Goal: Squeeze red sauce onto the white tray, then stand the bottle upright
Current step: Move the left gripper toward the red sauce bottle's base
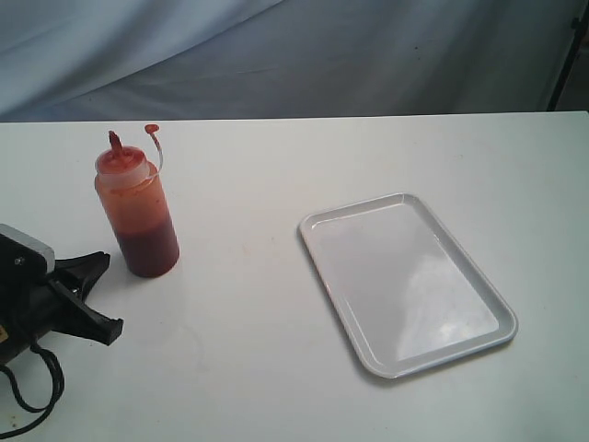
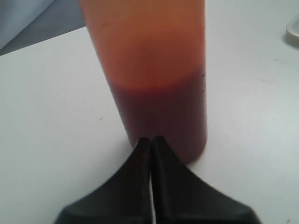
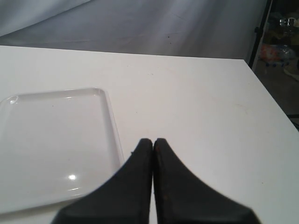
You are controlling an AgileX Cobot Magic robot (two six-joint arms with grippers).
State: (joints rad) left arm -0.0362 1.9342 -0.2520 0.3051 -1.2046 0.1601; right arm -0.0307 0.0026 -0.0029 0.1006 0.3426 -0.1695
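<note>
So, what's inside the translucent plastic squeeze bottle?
Dark red sauce fills the squeeze bottle's lower part; above, the wall is only orange-stained. The red nozzle top hides the neck's inside.

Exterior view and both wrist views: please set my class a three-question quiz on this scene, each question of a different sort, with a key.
1. True or false: the bottle stands upright on the table, outside the white tray.
2. Multiple choice: the left gripper is A) shut and holding nothing, B) clamped round the bottle, C) wide open above the tray.
3. Fill the gap with on or off: the tethered cap is ___ the nozzle.

Key: 1 true; 2 A; 3 off.
</note>
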